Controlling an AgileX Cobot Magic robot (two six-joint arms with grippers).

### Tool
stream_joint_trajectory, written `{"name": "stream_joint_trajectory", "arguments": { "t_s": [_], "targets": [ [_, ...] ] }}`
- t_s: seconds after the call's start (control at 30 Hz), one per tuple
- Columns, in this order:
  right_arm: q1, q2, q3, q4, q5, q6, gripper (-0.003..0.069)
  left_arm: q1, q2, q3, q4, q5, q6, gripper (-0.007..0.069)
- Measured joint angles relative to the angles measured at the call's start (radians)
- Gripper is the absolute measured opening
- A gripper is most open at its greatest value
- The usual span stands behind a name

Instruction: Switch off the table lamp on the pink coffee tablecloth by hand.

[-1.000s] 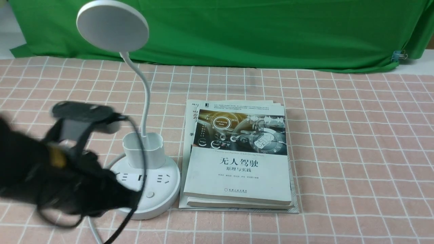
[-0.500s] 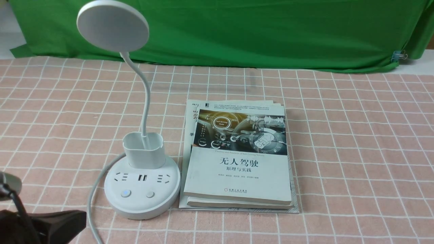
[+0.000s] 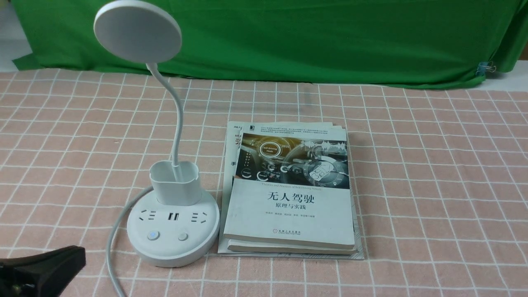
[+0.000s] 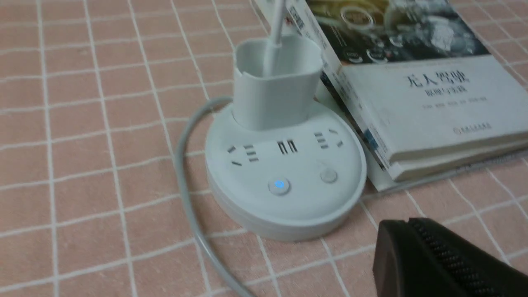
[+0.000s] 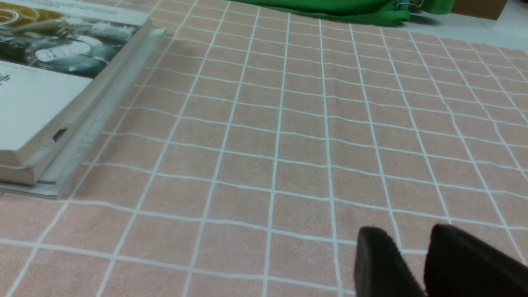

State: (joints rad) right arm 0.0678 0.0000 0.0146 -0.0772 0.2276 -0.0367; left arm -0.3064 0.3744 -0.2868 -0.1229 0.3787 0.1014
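Can see the table lamp ahead and rightward of left fingers, near, without touching. Can see these together, right fingers slightly apart.

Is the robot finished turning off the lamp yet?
It looks nearly or fully done. The lamp's round head looks unlit. Nothing is in hand: the left end effector is shut and away from the base. One button still glows blue, but I can't tell what it controls. Perhaps only tucking the arm away is left.
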Motion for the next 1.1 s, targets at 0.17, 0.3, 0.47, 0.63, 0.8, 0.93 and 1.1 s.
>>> {"name": "stream_joint_trajectory", "arguments": {
  "t_s": [0.17, 0.3, 0.47, 0.63, 0.8, 0.93, 1.1],
  "targets": [
    [0.000, 0.000, 0.000, 0.000, 0.000, 0.000, 0.0240, 0.178, -0.204, 0.121, -0.065, -0.042, 0.069, -0.0003],
    [0.000, 0.000, 0.000, 0.000, 0.000, 0.000, 0.0240, 0.284, -0.324, 0.194, -0.068, -0.041, 0.071, -0.0003],
    [0.000, 0.000, 0.000, 0.000, 0.000, 0.000, 0.0240, 0.311, -0.371, 0.251, -0.070, -0.042, 0.072, -0.0003],
    [0.000, 0.000, 0.000, 0.000, 0.000, 0.000, 0.0240, 0.313, -0.374, 0.290, -0.076, -0.041, 0.064, -0.0003],
    [0.000, 0.000, 0.000, 0.000, 0.000, 0.000, 0.0240, 0.313, -0.375, 0.293, -0.084, -0.055, 0.047, -0.0003],
    [0.000, 0.000, 0.000, 0.000, 0.000, 0.000, 0.0240, 0.313, -0.375, 0.293, -0.086, -0.062, 0.044, -0.0003],
    [0.000, 0.000, 0.000, 0.000, 0.000, 0.000, 0.0240, 0.313, -0.375, 0.293, -0.086, -0.064, 0.044, -0.0002]
  ]
}}
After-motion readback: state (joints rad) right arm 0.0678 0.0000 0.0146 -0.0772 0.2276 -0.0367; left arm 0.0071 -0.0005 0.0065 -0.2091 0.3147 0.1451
